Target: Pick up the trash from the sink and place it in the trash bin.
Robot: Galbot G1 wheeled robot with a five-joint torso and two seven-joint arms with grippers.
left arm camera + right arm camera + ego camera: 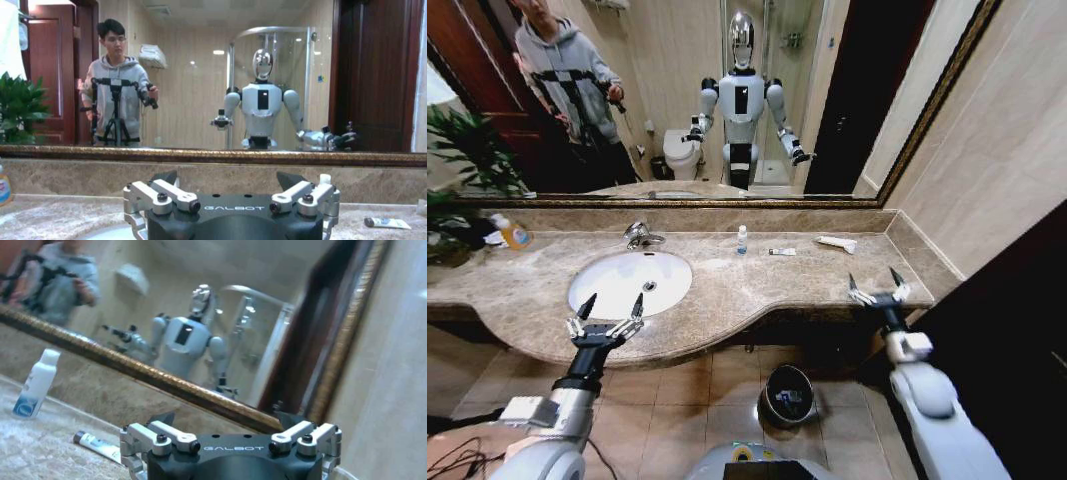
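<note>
The trash I can see lies on the marble counter (747, 285), not inside the sink (630, 282), and I describe from my left side to my right. At the far left of the counter an orange-yellow soap bottle (512, 232) stands near a green plant (462, 160). Next comes the white oval basin with its chrome tap (640, 235) behind it and a small round drain (649, 286); I see no item inside the bowl. My left gripper (610, 304) hovers over the front rim of the basin, its two dark fingers spread apart and holding nothing. To the right of the tap, near the back wall, a tiny white bottle with white cap (742, 239) stands upright. Just beside it a short grey-white tube (782, 251) lies flat, and farther right a white tube (836, 243) lies flat too. Below the counter edge, on the tiled floor, the trash bin (788, 397) stands, dark and round, between my two arms. My right gripper (874, 284) hovers at the right end of the counter, fingers also apart and empty. Behind everything the wide mirror (727, 100) runs along the wall.
</note>
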